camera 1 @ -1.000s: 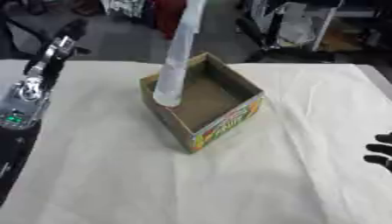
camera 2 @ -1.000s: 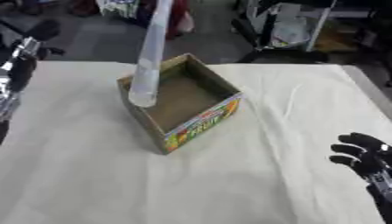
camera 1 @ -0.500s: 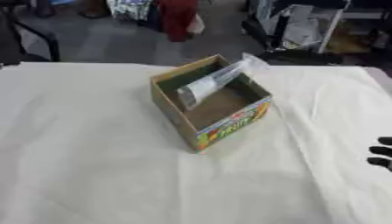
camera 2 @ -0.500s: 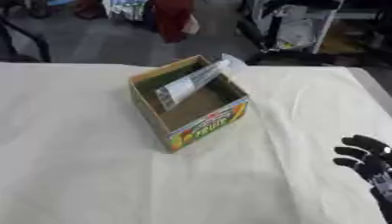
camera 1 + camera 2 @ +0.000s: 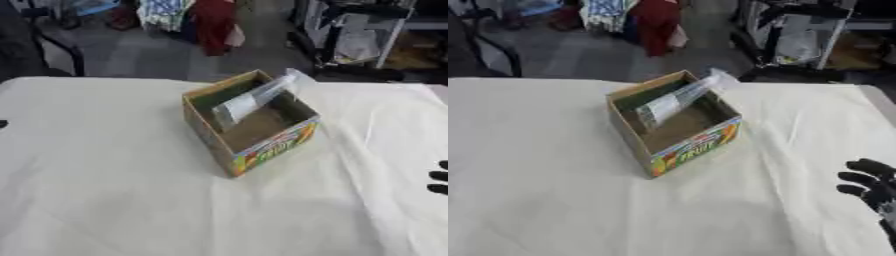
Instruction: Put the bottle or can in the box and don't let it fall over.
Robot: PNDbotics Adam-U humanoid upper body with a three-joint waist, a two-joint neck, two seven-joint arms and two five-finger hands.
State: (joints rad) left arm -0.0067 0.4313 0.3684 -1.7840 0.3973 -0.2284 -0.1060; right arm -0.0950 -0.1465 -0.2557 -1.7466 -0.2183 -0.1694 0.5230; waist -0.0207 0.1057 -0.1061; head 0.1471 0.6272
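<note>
The right hand [image 5: 872, 186] is cut off by the frame edge at four o'clock, its arm unseen. The bottle [image 5: 254, 99] is blurred; its base lies visible inside the box [image 5: 262, 150], whose printed lettering reads "FRUIT".

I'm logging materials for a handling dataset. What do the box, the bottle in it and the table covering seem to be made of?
The box looks like cardboard: matte brown inner walls, a printed, colourful front. The bottle lying tilted in it, its top over the far rim, seems clear plastic with a pale label, though glass cannot be ruled out. The table covering looks like off-white cloth, matte with soft creases.
</note>
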